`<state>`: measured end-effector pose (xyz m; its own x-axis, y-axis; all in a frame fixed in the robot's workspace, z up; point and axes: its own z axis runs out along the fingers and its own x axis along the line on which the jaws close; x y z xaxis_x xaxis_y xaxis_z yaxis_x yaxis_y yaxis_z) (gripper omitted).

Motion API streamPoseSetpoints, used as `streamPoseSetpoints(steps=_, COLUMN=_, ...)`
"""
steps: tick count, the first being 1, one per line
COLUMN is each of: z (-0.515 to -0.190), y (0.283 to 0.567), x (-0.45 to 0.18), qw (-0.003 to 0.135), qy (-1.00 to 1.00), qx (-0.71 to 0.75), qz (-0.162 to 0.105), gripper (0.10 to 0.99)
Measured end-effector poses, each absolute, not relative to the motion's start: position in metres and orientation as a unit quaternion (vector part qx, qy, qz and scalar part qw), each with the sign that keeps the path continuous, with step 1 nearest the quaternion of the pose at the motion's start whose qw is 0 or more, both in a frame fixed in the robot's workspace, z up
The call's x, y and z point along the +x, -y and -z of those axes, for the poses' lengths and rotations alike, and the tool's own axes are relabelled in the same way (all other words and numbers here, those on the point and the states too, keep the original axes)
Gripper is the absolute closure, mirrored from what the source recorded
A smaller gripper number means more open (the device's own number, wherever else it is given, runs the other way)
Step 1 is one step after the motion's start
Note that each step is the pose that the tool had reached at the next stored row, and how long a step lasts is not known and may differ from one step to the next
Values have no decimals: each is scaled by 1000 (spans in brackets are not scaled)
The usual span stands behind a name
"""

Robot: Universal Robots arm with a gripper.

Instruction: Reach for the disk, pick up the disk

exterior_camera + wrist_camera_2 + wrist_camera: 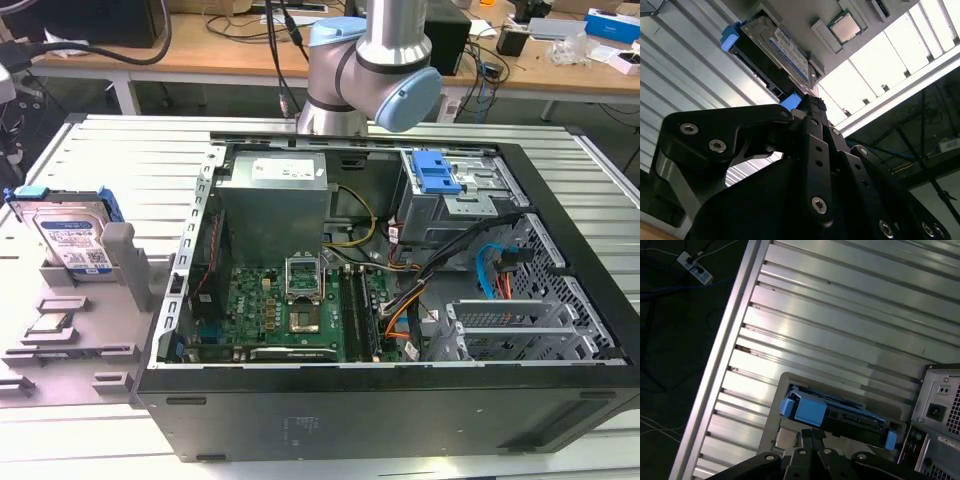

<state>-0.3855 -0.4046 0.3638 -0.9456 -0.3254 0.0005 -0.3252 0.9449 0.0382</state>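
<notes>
The disk (72, 240) stands on edge in a grey holder (122, 262) on the tabletop (120, 150), at the exterior view's left. The gripper (812, 433), jaws pressed together, points at it without touching. The disk's long axis lies across them.

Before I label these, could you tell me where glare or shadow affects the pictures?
Exterior view: even light, the silver hard drive with blue rails reads clearly. First wrist view: bright bands of glare on the ribbed aluminium table. Second wrist view: the table washes out white, and the black gripper in front is dark and underlit.
</notes>
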Motion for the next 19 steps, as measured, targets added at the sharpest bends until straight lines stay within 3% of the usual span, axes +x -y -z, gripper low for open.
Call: streamPoseSetpoints(steps=19, z=-364, y=405, x=-385, qw=6, qy=961, qx=277, qz=18, gripper=980)
